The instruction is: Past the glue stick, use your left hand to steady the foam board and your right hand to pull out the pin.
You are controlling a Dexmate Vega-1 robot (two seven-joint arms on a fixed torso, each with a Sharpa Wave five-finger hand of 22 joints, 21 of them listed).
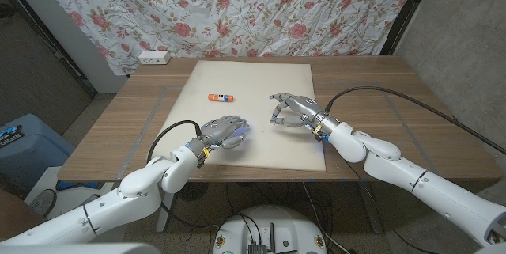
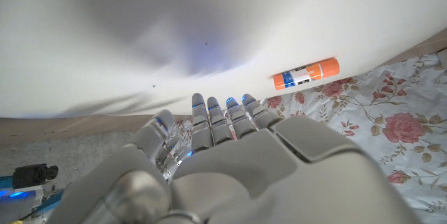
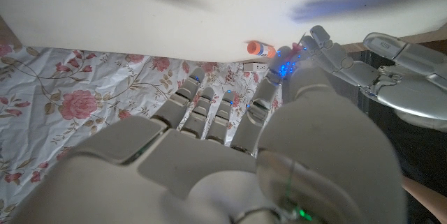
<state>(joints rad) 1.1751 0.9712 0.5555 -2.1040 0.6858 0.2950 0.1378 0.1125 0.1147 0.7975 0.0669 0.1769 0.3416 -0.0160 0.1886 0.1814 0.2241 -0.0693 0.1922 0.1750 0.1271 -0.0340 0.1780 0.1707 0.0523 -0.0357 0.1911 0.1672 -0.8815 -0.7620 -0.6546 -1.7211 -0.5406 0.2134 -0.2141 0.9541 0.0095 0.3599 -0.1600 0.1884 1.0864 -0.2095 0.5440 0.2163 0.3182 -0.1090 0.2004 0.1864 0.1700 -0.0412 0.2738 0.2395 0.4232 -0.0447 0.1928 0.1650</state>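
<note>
The right hand [image 3: 230,147] reaches with curled fingers toward the white foam board [image 3: 174,8], the orange glue stick [image 3: 261,49] lying beyond them before a floral curtain [image 3: 63,98], the left hand [image 3: 398,77] nearby.

Wooden table [image 1: 411,119] carrying one white foam board [image 1: 253,76].
The board lies flat at centre, reaching from twelve o'clock to six o'clock.

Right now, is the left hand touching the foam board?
Not touching. In the head view the left hand hovers over the foam board, fingers above its surface, with a gap under them. The glue stick lies apart, farther up the board.
</note>
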